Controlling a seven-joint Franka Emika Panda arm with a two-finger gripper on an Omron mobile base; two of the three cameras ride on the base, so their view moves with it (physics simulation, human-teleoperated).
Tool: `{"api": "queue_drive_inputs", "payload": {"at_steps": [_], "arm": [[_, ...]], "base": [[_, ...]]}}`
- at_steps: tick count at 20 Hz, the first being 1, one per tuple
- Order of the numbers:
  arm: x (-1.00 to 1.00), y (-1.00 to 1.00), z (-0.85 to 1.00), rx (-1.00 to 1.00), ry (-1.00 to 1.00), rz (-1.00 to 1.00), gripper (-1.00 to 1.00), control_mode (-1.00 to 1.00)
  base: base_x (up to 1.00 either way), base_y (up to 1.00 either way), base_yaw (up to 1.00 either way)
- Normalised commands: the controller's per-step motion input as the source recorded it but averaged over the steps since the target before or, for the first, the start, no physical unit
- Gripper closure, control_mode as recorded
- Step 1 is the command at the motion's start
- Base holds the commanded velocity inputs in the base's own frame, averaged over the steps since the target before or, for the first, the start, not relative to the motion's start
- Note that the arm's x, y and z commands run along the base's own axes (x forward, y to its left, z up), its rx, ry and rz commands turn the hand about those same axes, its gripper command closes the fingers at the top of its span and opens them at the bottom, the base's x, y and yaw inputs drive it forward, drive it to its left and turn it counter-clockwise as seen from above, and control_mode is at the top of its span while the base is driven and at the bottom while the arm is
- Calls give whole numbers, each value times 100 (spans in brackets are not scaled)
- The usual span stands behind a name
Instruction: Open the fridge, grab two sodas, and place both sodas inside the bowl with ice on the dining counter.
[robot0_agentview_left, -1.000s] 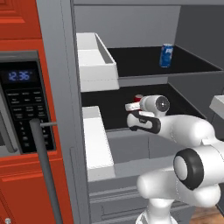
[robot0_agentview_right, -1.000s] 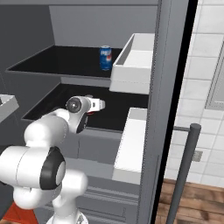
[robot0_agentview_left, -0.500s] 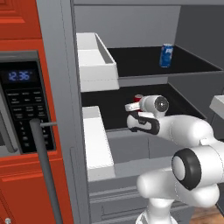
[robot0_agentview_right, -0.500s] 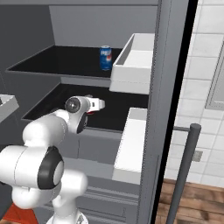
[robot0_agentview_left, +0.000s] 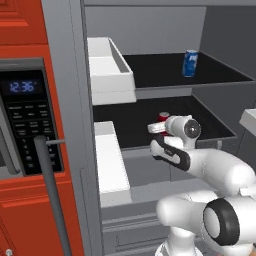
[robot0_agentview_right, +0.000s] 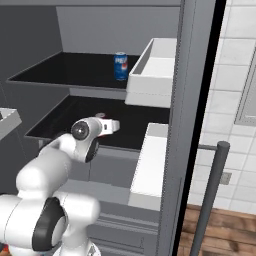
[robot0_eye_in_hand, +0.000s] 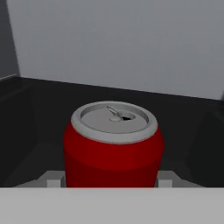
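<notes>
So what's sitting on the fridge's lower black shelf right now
A red can with a silver top stands upright there, between the gripper's fingers. The arm covers most of the can in both base views, and hides part of the shelf.

"12:36" on the microwave display (robot0_agentview_left: 22, 86); blue can's (robot0_agentview_right: 120, 66) markings only partly readable

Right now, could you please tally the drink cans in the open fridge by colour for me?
Red can, on the lower black shelf at the gripper: 1
Blue can, on the upper black shelf: 1
Total: 2 cans
</notes>
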Motion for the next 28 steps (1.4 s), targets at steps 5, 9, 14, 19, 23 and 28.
{"api": "queue_drive_inputs", "payload": {"at_steps": [5,9,14,19,23,28], "arm": [[-43,0,71,-11,11,-2,100,-100],[-55,0,42,-18,17,-1,100,-100],[-74,-1,24,-3,24,0,100,-100],[-100,0,38,2,12,0,100,-100],[-100,0,50,0,4,0,100,-100],[-99,0,57,0,0,0,100,-100]], "base": [[0,0,0],[0,0,0],[0,0,0],[0,0,0],[0,0,0],[0,0,0]]}}
